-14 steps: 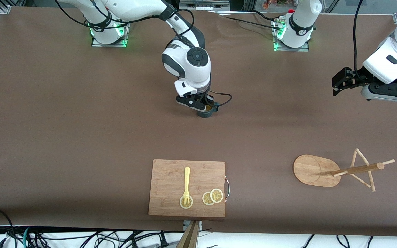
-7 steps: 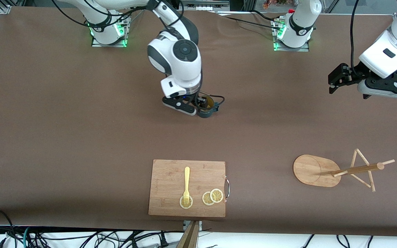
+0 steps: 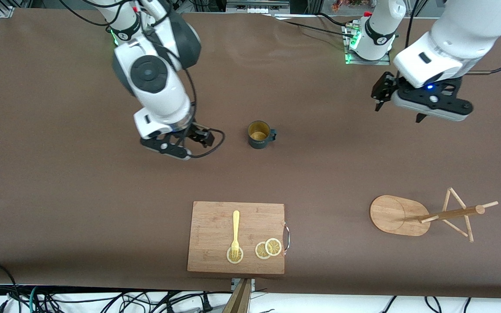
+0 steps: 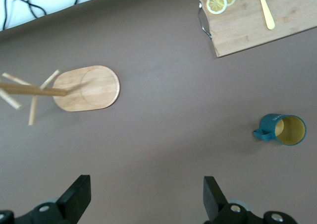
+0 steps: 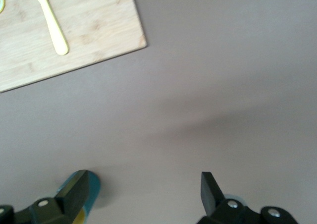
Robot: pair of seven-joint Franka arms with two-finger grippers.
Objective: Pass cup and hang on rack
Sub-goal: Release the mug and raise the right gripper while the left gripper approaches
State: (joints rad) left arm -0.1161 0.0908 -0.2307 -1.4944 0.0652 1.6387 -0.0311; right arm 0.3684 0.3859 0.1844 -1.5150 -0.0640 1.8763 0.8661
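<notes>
The teal cup (image 3: 259, 134) stands upright on the brown table (image 3: 59, 182), mouth up and yellow interior showing, its handle pointing toward the left arm's end of the table. No gripper touches it.

The right gripper (image 3: 200, 135) hangs over the table just beside the cup, on the side toward the right arm's end; its fingers (image 5: 79, 189) are spread apart and hold nothing, and the right wrist view shows a sliver of the cup at one fingertip's edge.

The left gripper (image 3: 380, 92) hangs over the table well apart from the cup, toward the left arm's end; its fingers (image 4: 77, 196) are likewise spread and hold nothing.

The bamboo mug rack (image 3: 424, 215) lies nearer the front camera than the cup and toward the left arm's end, its oval base flat on the table.

The wooden cutting board (image 3: 215, 217) lies nearer the front camera than the cup. It carries a yellow fork (image 3: 235, 232) and lemon slices (image 3: 268, 248).
</notes>
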